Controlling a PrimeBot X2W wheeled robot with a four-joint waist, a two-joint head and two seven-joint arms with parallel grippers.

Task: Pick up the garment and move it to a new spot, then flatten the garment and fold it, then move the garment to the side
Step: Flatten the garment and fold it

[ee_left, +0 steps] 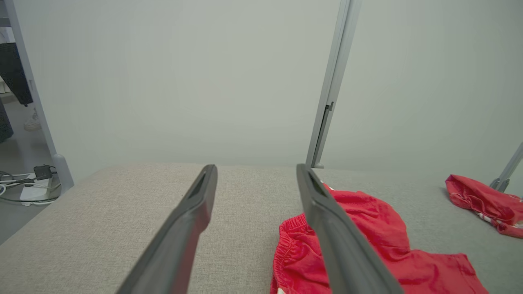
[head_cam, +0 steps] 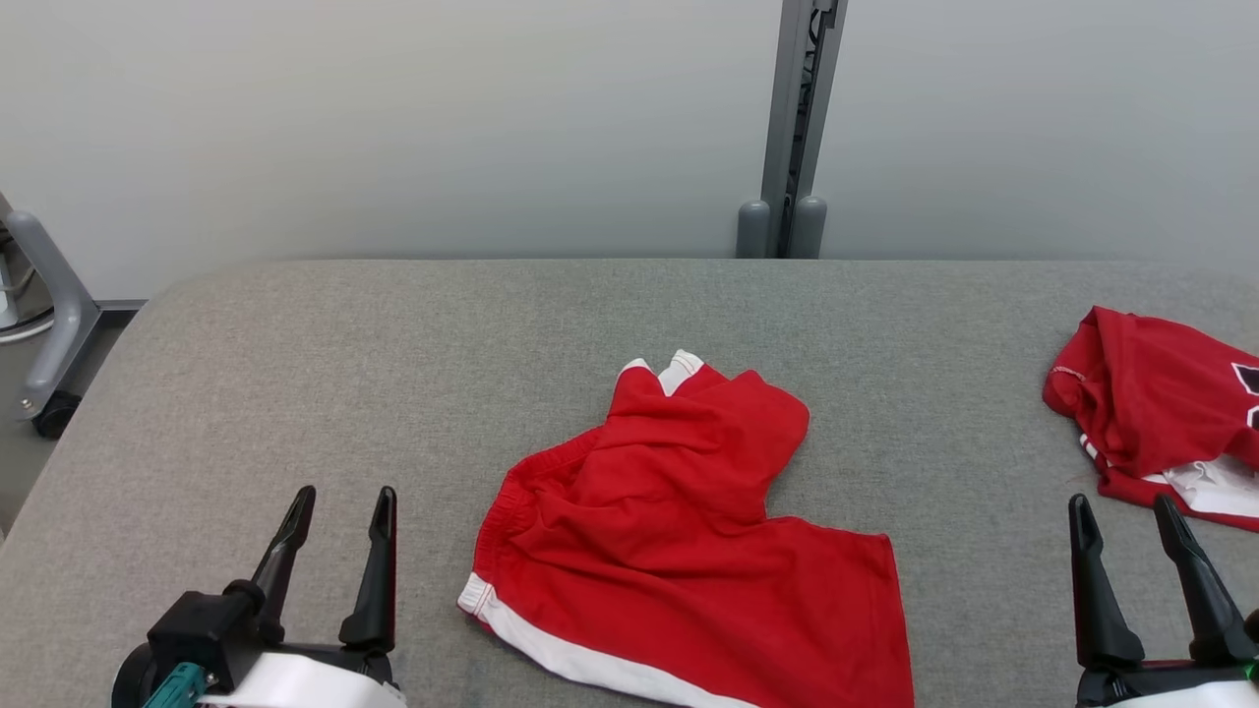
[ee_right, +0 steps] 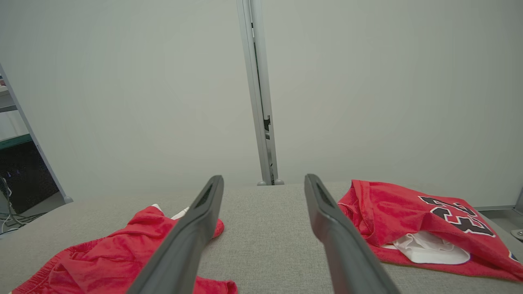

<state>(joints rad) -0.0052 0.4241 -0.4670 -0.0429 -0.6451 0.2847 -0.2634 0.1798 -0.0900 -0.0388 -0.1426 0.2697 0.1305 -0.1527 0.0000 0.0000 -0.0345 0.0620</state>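
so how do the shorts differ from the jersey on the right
The shorts lie mid-table; the jersey sits by the right edge. The shorts show a white side stripe and a gathered waistband; the jersey bears black numerals. The shorts lie mostly spread, one leg folded over; the jersey is bunched in a heap. Both are red with white, on the grey table.

A grey fabric-covered table (head_cam: 295,344) stands before a plain pale wall (head_cam: 393,118). Behind the table's far edge rises a grey metal post (head_cam: 797,128); left of the table, a grey tubular frame (head_cam: 54,315) on a castor.
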